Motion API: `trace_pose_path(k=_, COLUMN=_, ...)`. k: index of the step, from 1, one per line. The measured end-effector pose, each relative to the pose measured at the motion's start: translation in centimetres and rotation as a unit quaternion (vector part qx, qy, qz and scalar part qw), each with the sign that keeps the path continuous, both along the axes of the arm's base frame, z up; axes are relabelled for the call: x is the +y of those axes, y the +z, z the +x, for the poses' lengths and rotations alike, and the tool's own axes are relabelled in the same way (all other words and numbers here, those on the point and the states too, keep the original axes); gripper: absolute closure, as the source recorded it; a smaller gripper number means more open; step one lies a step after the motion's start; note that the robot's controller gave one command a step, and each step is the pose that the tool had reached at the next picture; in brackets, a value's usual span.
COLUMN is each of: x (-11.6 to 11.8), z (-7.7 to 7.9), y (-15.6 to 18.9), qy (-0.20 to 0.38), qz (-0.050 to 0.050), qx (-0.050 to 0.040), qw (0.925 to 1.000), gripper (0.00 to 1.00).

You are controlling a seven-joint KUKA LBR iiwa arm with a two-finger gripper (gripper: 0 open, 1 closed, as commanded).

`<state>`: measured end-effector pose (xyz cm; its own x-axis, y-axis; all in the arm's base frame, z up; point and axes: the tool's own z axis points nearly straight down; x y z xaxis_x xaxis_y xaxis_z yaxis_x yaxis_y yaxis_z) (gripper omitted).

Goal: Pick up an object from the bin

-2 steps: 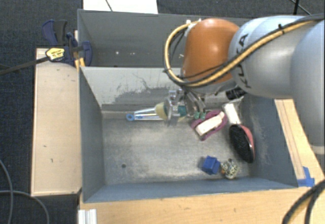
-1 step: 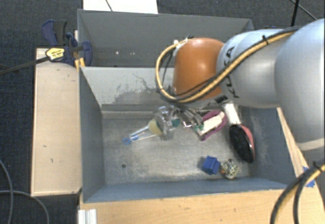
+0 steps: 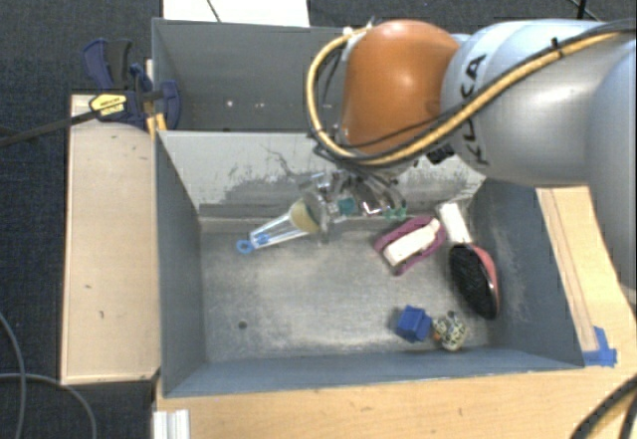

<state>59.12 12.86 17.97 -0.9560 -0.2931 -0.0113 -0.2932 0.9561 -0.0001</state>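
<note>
My gripper [image 3: 356,208] hangs low over the back middle of the bin, under the orange cover, and its fingers stand apart, open. A blue-handled tool [image 3: 269,234] lies slanted on the floor, and its tan head sits right beside my left finger [image 3: 322,198]. Just to the right of the gripper lies a purple and white thing [image 3: 408,243]. A brush's white handle [image 3: 454,222] rests to the right of it. Nothing shows clearly between the fingers.
A black oval brush with a pink edge [image 3: 474,280] lies by the right wall. A blue block [image 3: 411,325] and a small speckled thing [image 3: 450,331] sit near the front wall. The arm and its cables cover the back right corner.
</note>
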Motion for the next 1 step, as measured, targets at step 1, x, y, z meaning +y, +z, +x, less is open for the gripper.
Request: trace_pose_path(k=1, x=-0.47, z=-1.49, y=5.98, qy=0.005, qz=0.000, qx=0.0007, qw=1.0000, gripper=1.00)
